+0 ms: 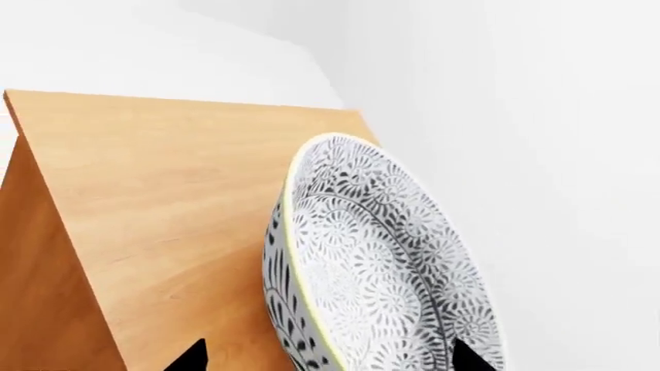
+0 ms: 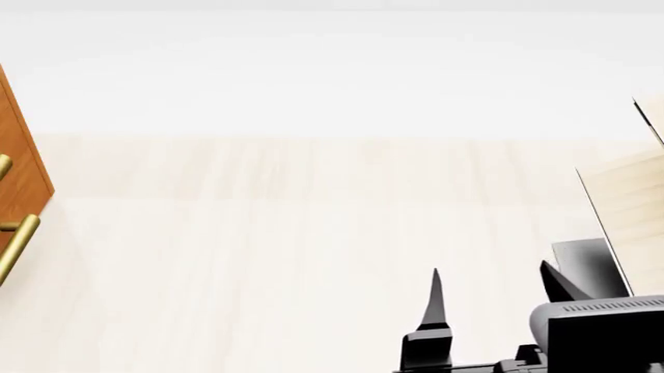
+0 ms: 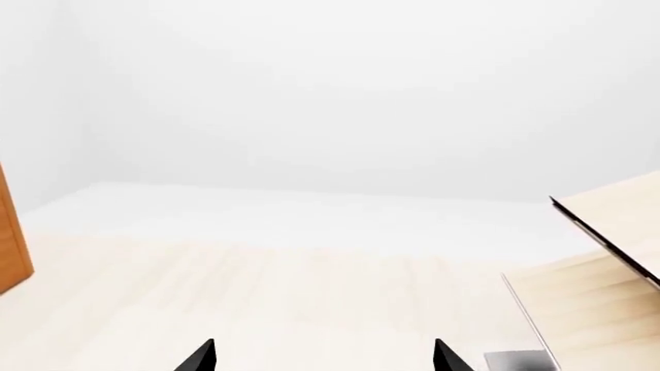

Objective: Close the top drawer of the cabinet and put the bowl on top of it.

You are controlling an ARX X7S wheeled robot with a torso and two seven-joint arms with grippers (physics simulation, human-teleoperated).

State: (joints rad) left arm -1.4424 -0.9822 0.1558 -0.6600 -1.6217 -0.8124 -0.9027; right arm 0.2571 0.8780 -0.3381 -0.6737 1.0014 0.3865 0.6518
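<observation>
In the left wrist view the bowl (image 1: 382,263), white with a dense grey floral pattern, is against the orange-brown top of the cabinet (image 1: 175,201), its base toward the wood. My left gripper (image 1: 330,357) is open. One fingertip (image 1: 191,357) is outside the bowl over the wood and the other is inside it, so the rim runs between them. The head view shows only an edge of the cabinet (image 2: 21,155) with two brass handles (image 2: 15,245). The top drawer cannot be made out there. My right gripper (image 2: 487,299) hangs open over the floor, holding nothing.
A pale light-wood structure (image 2: 633,202) stands at the right of the head view, close to the right arm, and also appears as the pale structure (image 3: 619,224) in the right wrist view. Light wooden floor (image 2: 291,233) lies between it and the cabinet. White walls are behind.
</observation>
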